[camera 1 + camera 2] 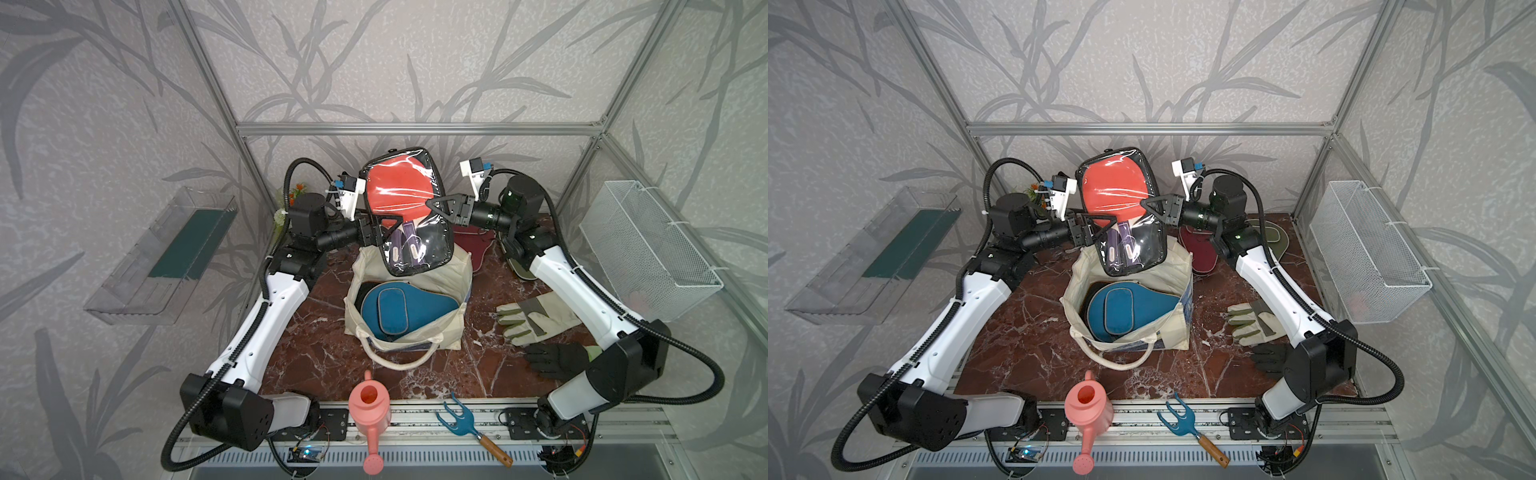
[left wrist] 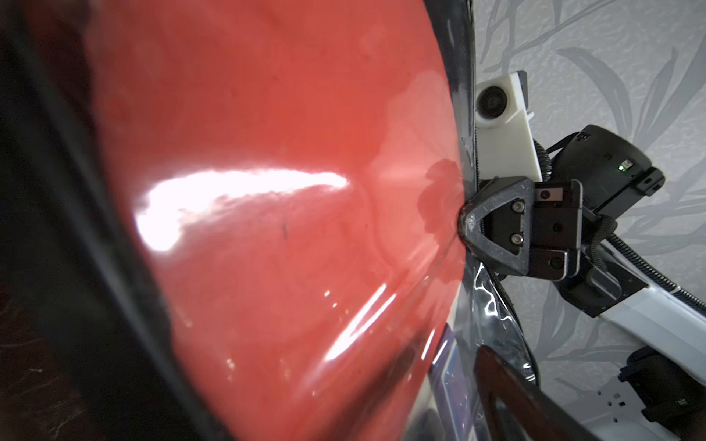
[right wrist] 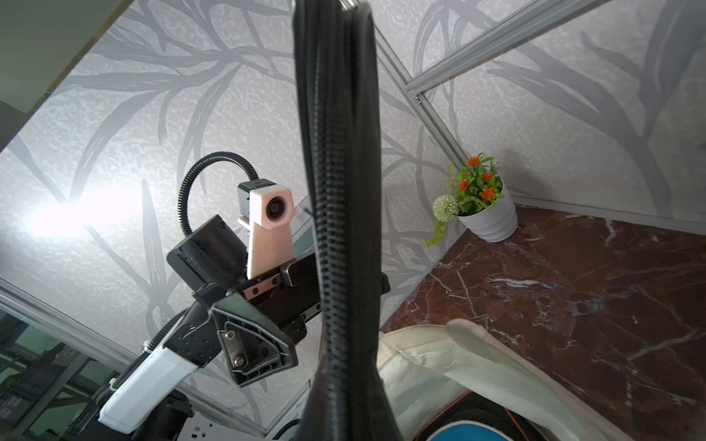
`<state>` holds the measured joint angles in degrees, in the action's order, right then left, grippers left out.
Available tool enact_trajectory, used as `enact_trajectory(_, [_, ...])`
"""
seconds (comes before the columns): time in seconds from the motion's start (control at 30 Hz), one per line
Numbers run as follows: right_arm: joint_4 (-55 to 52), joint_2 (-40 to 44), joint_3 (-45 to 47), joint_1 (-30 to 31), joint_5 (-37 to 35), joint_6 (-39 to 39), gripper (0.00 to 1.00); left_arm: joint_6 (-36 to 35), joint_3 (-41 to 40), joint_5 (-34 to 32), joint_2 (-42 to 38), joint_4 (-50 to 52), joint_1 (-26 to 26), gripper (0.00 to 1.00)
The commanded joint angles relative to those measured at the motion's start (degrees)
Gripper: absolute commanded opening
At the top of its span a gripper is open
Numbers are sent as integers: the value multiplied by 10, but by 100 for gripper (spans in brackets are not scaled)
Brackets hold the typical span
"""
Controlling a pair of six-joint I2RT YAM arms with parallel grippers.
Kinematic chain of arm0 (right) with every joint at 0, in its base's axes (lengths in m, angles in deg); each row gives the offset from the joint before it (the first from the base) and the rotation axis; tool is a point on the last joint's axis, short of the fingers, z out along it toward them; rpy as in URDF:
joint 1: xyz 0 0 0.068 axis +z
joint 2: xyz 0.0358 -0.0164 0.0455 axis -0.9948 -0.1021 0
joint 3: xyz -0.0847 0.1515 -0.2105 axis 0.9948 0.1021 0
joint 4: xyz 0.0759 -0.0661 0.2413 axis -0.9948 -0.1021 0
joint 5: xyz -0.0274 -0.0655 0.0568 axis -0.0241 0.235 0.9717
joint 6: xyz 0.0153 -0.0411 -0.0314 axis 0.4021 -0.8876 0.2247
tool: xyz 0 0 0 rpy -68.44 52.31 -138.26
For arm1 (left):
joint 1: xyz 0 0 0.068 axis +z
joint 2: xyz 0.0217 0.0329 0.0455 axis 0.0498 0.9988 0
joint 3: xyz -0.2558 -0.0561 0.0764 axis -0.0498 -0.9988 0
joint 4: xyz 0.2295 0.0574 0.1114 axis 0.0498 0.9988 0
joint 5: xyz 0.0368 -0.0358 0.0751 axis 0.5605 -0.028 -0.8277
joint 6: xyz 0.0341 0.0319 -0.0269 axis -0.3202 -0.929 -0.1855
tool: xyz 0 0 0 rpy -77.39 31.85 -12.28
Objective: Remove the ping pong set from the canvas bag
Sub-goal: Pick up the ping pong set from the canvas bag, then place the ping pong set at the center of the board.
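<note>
The black-and-red rectangular case (image 1: 405, 208), with a red-faced paddle showing through its clear front, hangs tilted above the canvas bag (image 1: 457, 272) in both top views. My right gripper (image 1: 428, 203) is shut on the case's right edge; the left wrist view shows that right gripper (image 2: 464, 225) pinching the rim. My left gripper (image 1: 392, 228) is open, its fingers standing either side of the case's lower left edge. A blue paddle cover (image 1: 399, 309) lies inside the bag. Behind the bag, a maroon cover (image 1: 1198, 249) and an olive cover (image 1: 1273, 237) lie on the table.
Cream gardening gloves (image 1: 536, 318) and a black glove (image 1: 557, 359) lie at the right under my right arm. A pink watering can (image 1: 370, 409) and a blue hand fork (image 1: 461, 419) sit at the front edge. A wire basket (image 1: 648, 249) hangs right; a flower pot (image 3: 485, 214) stands in the back corner.
</note>
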<state>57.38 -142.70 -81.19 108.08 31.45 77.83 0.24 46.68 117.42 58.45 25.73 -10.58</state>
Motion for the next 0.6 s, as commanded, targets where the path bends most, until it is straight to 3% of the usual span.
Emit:
enact_trajectory(0.0, [130, 4, -3, 5, 25, 55, 0, 41, -10, 19, -12, -82, 4, 92])
enact_trajectory(0.13, [128, 1, -3, 10, 24, 50, 0, 59, -13, 16, -18, -119, 4, 68])
enact_trajectory(0.33, [68, 9, -7, 10, 20, 4, 1, 115, 10, 15, -11, -172, 18, 2])
enact_trajectory(0.37, [44, 12, -12, 10, 20, -12, 5, 133, 20, 19, -3, -183, 27, 0])
enact_trajectory(0.43, [2, 22, -22, 7, 17, -41, 22, 162, 42, 24, 13, -195, 46, 0])
enact_trajectory(0.5, [-51, 33, -33, -3, 12, -75, 55, 166, 84, 25, 30, -168, 67, 0])
enact_trajectory(0.57, [-94, 52, -34, -18, 4, -94, 89, 123, 144, 17, 46, -82, 88, 0])
